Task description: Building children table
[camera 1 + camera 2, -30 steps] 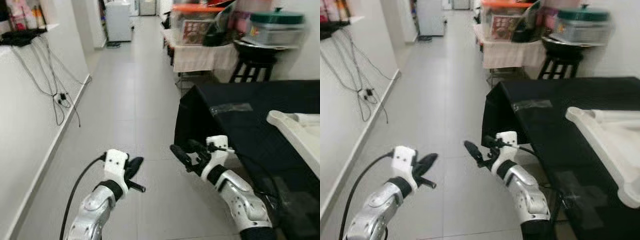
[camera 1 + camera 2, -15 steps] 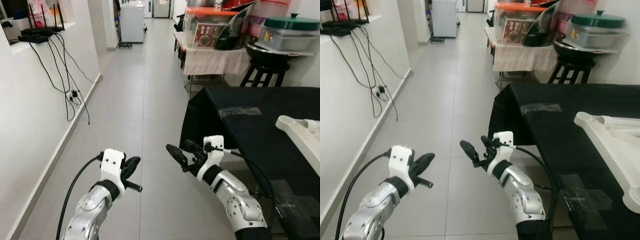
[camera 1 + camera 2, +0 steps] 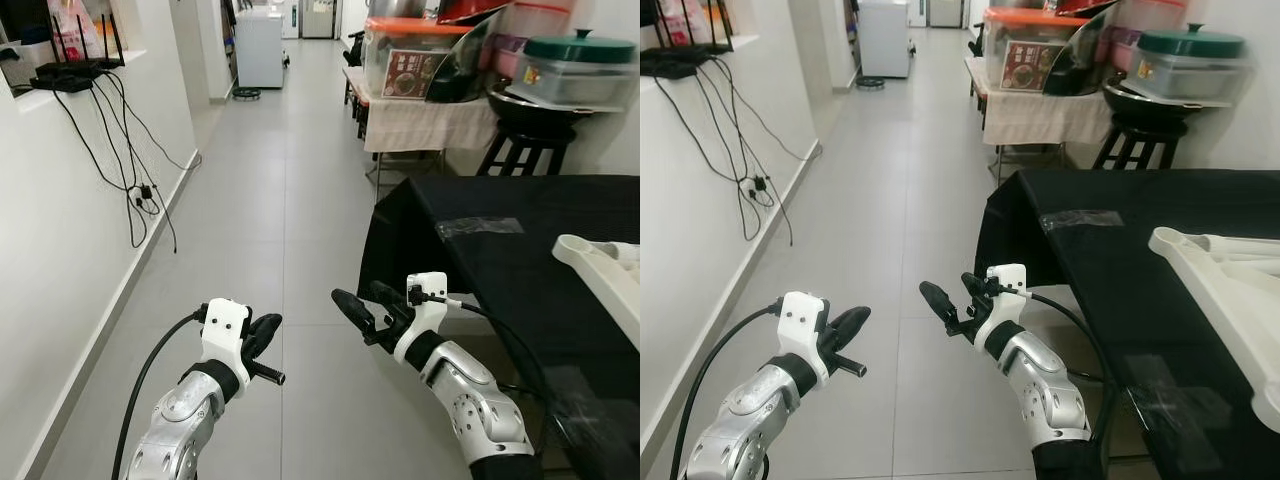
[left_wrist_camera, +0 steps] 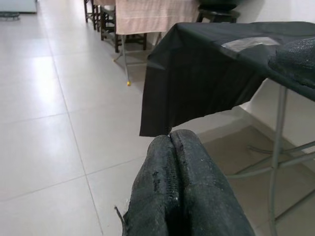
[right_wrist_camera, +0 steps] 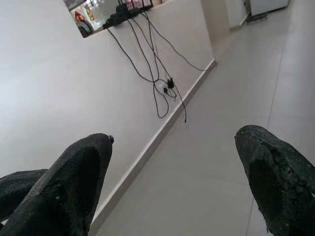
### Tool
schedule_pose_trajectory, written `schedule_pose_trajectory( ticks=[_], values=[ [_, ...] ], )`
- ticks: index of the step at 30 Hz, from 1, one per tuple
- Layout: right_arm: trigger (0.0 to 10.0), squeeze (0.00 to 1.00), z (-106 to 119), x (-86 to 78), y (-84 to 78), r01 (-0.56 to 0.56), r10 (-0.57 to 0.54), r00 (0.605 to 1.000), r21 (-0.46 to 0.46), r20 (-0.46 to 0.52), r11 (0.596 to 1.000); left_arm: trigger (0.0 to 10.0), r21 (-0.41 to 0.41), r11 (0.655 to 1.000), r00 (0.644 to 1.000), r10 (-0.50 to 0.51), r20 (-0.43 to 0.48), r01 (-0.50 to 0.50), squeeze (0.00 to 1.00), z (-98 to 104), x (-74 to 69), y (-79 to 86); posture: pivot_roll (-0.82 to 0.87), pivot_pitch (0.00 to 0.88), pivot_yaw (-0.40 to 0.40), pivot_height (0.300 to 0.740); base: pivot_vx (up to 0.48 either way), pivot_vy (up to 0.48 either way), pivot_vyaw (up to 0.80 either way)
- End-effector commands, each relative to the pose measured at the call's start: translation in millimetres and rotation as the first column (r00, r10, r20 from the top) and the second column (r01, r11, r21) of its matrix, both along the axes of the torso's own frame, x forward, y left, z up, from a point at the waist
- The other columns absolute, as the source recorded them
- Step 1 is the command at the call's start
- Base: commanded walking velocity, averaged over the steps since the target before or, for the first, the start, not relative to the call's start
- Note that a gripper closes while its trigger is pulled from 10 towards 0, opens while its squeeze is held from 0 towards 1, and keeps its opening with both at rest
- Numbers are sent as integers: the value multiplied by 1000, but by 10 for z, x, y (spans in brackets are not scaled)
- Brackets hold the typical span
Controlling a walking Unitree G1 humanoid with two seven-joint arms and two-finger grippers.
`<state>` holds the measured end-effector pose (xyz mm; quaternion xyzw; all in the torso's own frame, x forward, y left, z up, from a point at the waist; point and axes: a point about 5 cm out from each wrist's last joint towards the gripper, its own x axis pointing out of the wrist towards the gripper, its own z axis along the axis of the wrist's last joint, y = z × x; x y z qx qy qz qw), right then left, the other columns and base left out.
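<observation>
Since one second ago the camera view has swung a little to the left and become sharp, so the whole scene sits differently; both arms hold nearly the same pose as before. Now the left claw (image 3: 264,335) hangs over the grey tiled floor (image 3: 260,200) with its two black fingers (image 4: 179,191) pressed together and nothing between them. The right claw (image 3: 365,309) is raised just beside the left edge of the worktop (image 3: 1140,260), which is covered with a black cloth; its fingers (image 5: 74,182) are wide apart and hold nothing. The white children table part (image 3: 1230,290) lies on the worktop at the right side, well apart from both claws. A strip of clear tape (image 3: 480,226) is stuck on the cloth. On the left, black cables (image 3: 130,160) hang down the white wall. Farther back stands a small table with storage boxes (image 3: 410,65).
</observation>
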<state>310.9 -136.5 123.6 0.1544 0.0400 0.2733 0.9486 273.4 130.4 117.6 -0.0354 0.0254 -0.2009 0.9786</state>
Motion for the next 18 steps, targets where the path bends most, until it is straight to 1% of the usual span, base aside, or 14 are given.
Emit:
schedule_pose_trajectory(
  ticks=[1, 18],
  values=[
    [10000, 0, -11, 8, 22, -10, 10, 1000, 13, -15, 1000, 10000, 2, 1000, 1000, -7, -18, 7, 0, -28, -6, 9, -34, 0, -39, 740, 266, 0, 0],
    [10000, 0, -9, 7, 21, -9, 9, 1000, 19, -15, 1000, 10000, -1, 1000, 1000, -8, -19, 8, 0, -30, -6, 9, -33, 0, -41, 740, 276, 0, 0]
  ],
)
